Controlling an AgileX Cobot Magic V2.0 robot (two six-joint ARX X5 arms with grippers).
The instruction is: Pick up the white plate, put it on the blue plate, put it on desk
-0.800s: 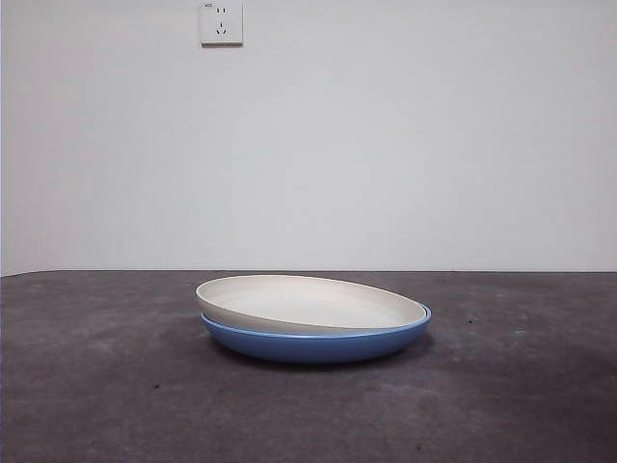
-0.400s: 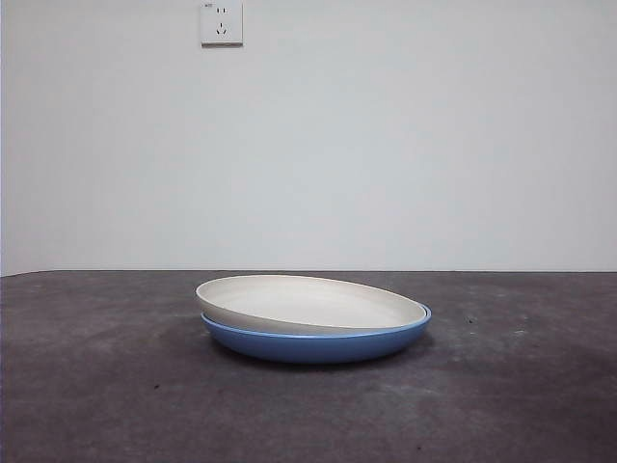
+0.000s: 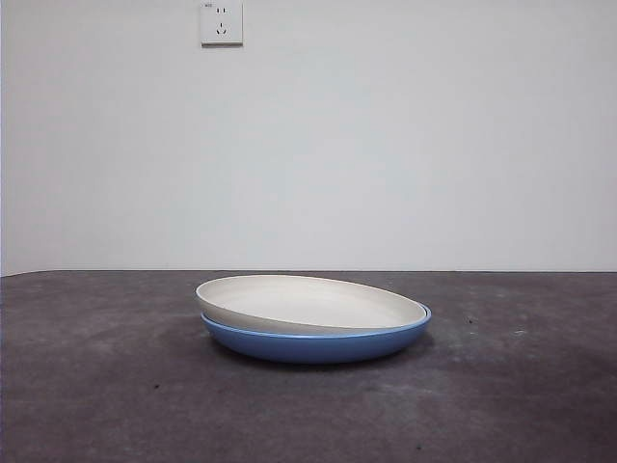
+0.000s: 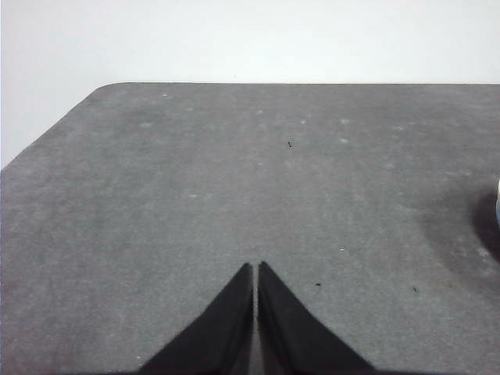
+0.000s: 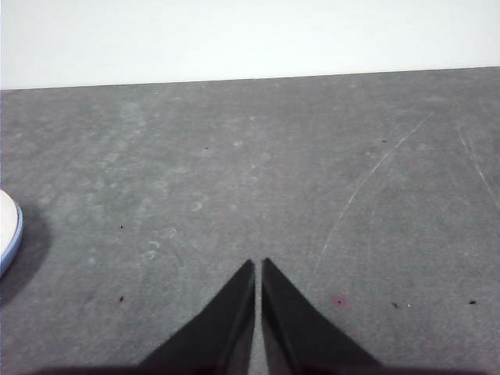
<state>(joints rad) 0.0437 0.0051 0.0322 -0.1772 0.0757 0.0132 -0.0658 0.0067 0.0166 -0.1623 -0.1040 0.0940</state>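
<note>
The white plate [image 3: 304, 301] rests inside the blue plate [image 3: 318, 343], slightly tilted, its left rim higher. The stack stands on the desk [image 3: 96, 386] in the middle of the front view. A sliver of the stack's rim [image 5: 8, 230] shows at the edge of the right wrist view, and a thin sliver [image 4: 498, 207] at the edge of the left wrist view. My left gripper [image 4: 255, 267] is shut and empty over bare desk, away from the plates. My right gripper [image 5: 258, 264] is shut and empty over bare desk, on the stack's other side. Neither arm shows in the front view.
A white wall stands behind the desk, with a power socket [image 3: 221, 22] high up. The desk's rounded corner [image 4: 101, 90] shows in the left wrist view. Faint scratches [image 5: 367, 183] mark the desk near my right gripper.
</note>
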